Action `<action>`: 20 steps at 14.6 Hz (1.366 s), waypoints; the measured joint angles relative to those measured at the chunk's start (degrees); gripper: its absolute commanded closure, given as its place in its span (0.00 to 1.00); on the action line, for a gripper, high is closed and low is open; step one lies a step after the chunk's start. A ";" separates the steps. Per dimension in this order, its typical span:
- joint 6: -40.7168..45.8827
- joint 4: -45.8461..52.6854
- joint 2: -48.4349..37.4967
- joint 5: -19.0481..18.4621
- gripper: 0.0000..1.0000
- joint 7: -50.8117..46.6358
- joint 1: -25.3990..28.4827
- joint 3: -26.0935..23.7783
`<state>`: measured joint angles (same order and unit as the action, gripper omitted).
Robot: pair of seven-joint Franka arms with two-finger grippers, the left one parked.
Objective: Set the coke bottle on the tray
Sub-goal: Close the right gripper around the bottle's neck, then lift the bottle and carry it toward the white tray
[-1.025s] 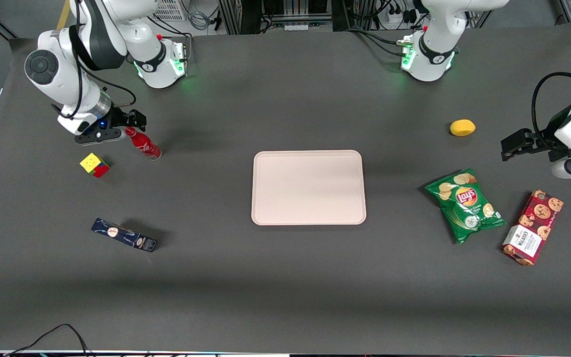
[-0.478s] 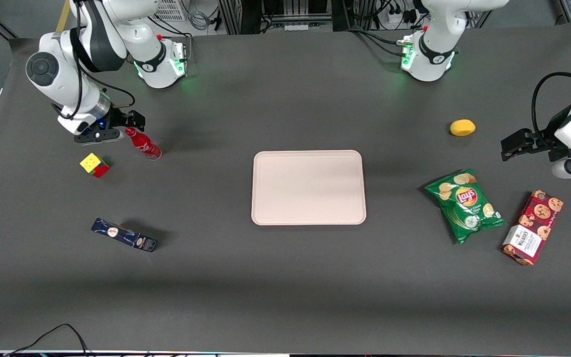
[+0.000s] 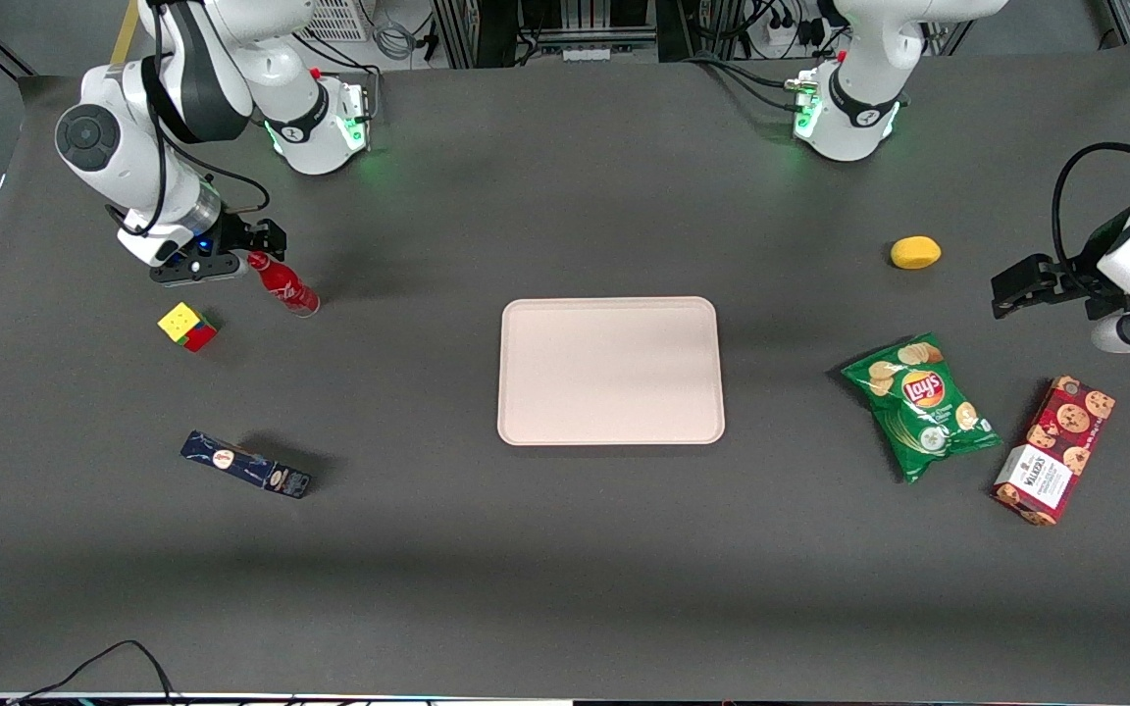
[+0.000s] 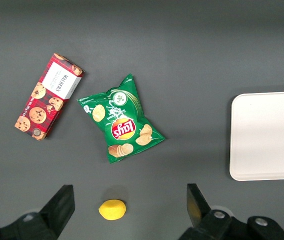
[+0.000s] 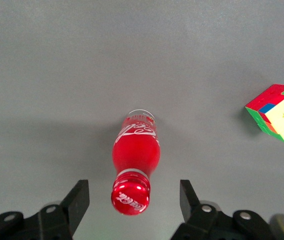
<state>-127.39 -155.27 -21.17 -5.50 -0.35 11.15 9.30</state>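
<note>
- Front view, upper left of the frame: the end effector (image 3: 253, 238) hangs just above the cap of the coke bottle (image 3: 283, 282), which stands upright on the bench (image 3: 565, 549) near a colour cube (image 3: 187, 326).
- Right wrist view: the end effector (image 5: 134, 200) is spread wide, one finger (image 5: 79, 199) on each side of the red cap, both clear of it; nothing is pinched.
- Step in hand, as judged: the descent to grasp. It would be done well by lowering straight down with the cap centred between the fingers, closing on the neck or upper body rather than the cap tip, so the slim bottle is not tipped.
- The tray (image 3: 610, 371), at frame centre in the front view, is bare and lies well apart from the bottle; the left wrist view shows only about half of it.
</note>
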 measured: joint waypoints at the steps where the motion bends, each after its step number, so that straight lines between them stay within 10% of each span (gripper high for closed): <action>1: -0.01 0.00 0.00 0.00 0.42 0.00 0.00 0.00; 11: -0.20 -0.07 0.00 0.00 1.00 -0.03 0.00 0.01; 20: 1.93 2.36 0.01 -0.03 1.00 -0.15 -0.06 0.39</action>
<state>-125.46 -152.91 -21.17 -5.54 -0.50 11.09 9.69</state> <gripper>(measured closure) 0.687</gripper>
